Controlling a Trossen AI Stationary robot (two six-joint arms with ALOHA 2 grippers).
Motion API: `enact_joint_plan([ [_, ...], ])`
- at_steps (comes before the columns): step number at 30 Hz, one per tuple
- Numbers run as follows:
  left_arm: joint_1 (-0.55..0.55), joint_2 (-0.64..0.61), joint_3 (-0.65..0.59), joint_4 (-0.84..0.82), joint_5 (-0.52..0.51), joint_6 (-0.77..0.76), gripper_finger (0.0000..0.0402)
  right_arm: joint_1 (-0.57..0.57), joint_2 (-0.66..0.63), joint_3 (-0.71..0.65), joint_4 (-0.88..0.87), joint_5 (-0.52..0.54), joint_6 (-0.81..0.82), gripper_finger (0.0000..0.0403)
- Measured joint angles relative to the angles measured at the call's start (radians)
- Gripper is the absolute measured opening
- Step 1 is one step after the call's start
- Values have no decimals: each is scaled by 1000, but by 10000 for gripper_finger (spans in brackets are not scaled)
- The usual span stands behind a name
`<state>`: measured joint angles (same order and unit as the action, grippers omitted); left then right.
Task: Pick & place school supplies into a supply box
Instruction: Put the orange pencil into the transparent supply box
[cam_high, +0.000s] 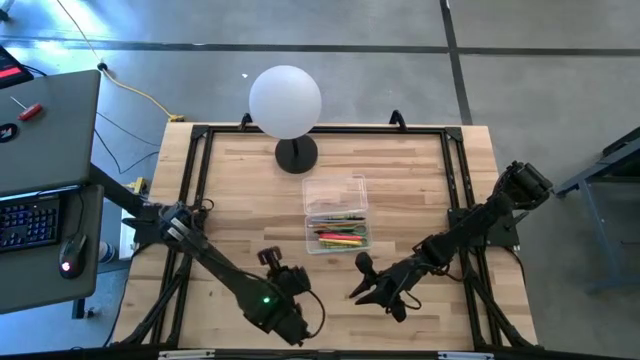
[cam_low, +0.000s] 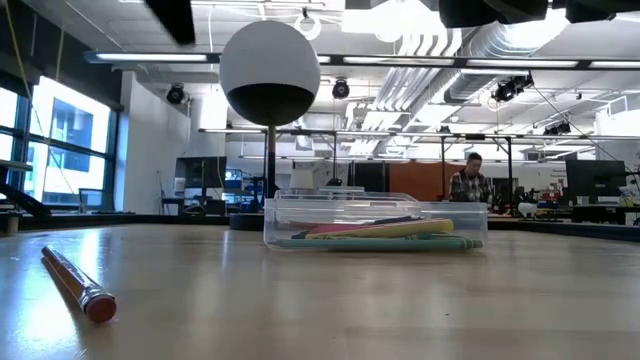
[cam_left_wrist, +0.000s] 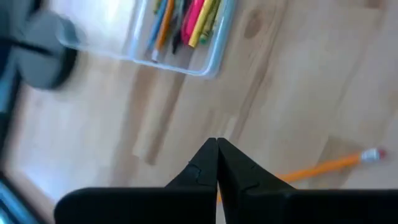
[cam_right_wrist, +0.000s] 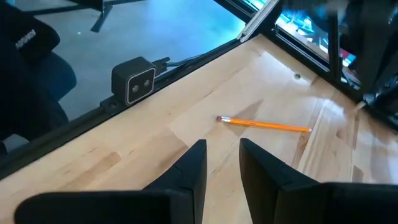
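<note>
- Pale wood planks make up the desk, framed by black rails, with grey concrete floor around it.
- Clear plastic, the supply box sits mid-desk just in front of a white globe lamp; yellow, red and green pens lie inside it.
- One orange pencil lies loose on the bare wood at the near edge, well apart from the box.
- Left hand hovers over the near edge with its fingers pressed together, holding nothing.
- Right hand hangs near the pencil, fingers narrowly parted and empty.
- Beyond the desk is an open workshop with ceiling ducts, strip lights and a person far off.
</note>
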<state>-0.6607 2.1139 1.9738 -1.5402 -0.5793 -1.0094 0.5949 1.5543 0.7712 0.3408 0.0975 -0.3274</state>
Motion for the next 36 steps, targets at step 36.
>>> enact_joint_plan([
  [36,-120,-399,-511,698,80,583,126,0,0,-1,-7,4,57,74],
])
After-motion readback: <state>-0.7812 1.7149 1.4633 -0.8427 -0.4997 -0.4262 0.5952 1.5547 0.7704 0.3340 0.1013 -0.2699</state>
